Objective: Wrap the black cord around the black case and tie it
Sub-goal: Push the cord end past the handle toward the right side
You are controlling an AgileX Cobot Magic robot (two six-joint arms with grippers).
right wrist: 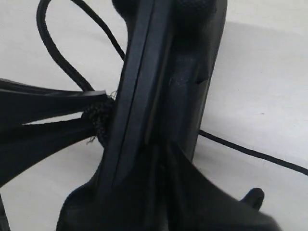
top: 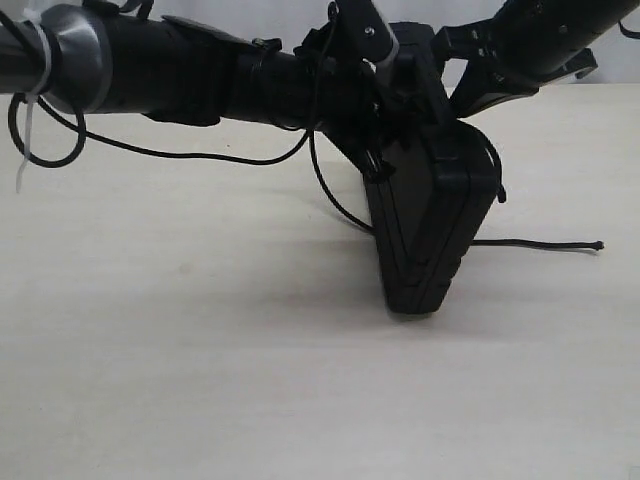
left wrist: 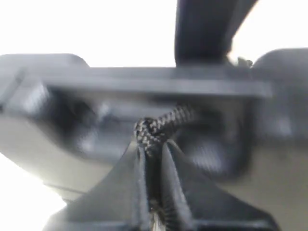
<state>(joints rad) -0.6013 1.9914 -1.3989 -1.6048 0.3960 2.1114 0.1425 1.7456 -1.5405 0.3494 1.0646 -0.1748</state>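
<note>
Matte, ribbed black case (top: 430,230) stands tilted on edge. Left gripper (left wrist: 154,144) pinches the braided black cord (left wrist: 166,120) at its knot. Right gripper (right wrist: 156,192) clamps the cord at the case's upper end.

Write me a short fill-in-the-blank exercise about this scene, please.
1. The case stands tilted on its ____ on the table.
2. In the exterior view, the cord's free end lies to the case's ____.
3. The left fingers are shut on the ____.
4. The right fingers clamp the ____.
Missing words: edge; right; cord; cord.
</note>
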